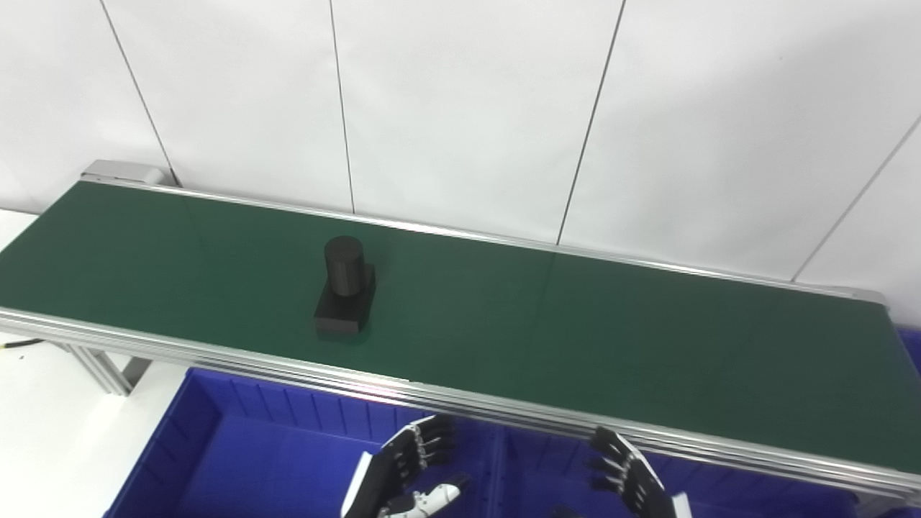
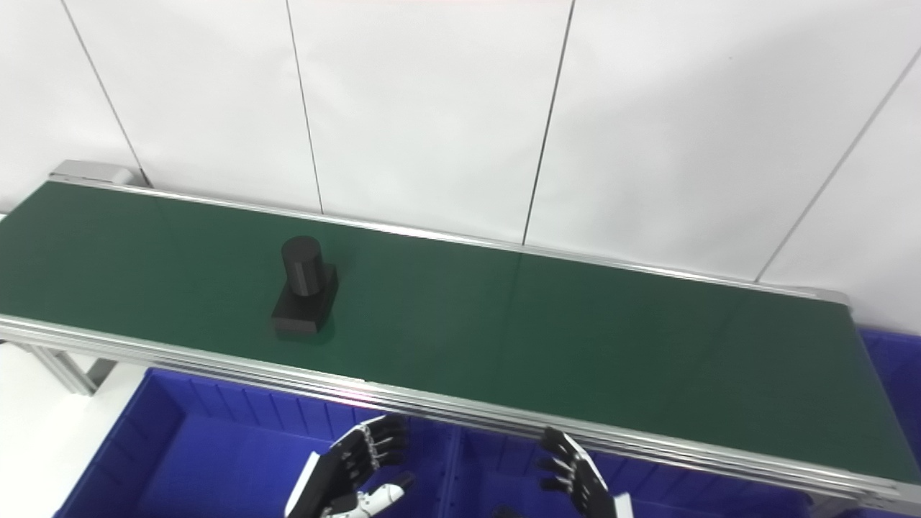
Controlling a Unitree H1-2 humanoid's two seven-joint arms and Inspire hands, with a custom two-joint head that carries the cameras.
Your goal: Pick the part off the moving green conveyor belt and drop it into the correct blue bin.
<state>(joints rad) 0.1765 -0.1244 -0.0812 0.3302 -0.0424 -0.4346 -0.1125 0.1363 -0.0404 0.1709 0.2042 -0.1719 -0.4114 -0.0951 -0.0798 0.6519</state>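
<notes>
A black part (image 1: 345,298), an upright cylinder on a flat rectangular base, stands on the green conveyor belt (image 1: 575,331), left of its middle. It also shows in the right eye view (image 2: 305,297). My left hand (image 1: 403,471) is open and empty, low at the bottom edge over a blue bin (image 1: 237,460), in front of the belt and right of the part. My right hand (image 1: 633,478) is open and empty too, over the neighbouring blue bin (image 1: 547,482). Both hands are well apart from the part.
The belt has aluminium side rails (image 1: 504,410) and runs from upper left to lower right. A white panelled wall (image 1: 468,108) stands behind it. Another blue bin edge (image 1: 910,345) shows at the belt's right end. A metal leg (image 1: 101,370) stands at lower left.
</notes>
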